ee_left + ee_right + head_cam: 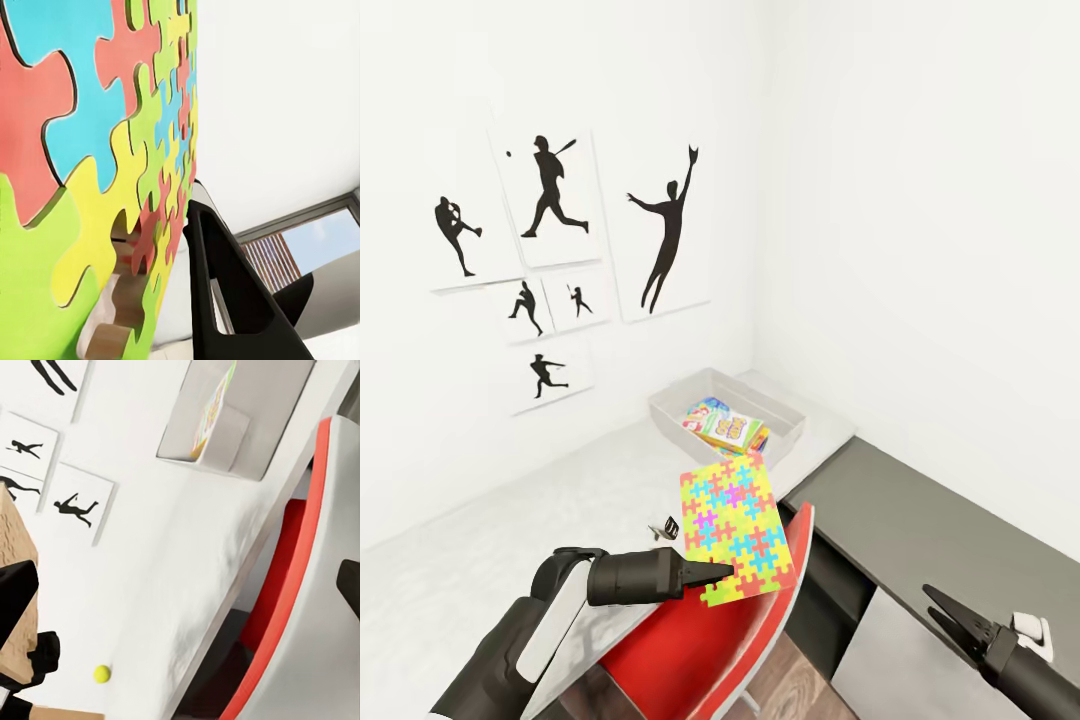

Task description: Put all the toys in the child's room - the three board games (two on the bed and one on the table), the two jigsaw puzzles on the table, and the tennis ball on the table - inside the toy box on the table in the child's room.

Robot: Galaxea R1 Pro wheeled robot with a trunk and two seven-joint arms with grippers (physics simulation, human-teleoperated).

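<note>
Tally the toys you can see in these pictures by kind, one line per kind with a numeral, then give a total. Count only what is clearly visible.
Jigsaw puzzles: 1, held up in the left hand, jigsaw puzzle
Tennis balls: 1, tennis ball
Board games: at least 1 colourful box in the toy box, board game; the exact number cannot be told
Total: 3 toys clearly visible

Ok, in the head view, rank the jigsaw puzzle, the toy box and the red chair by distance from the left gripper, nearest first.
1. jigsaw puzzle: pinched in the left gripper at its lower edge.
2. red chair: just below and behind the gripper, at the table edge.
3. toy box: farthest, at the back of the white table near the corner.
</note>
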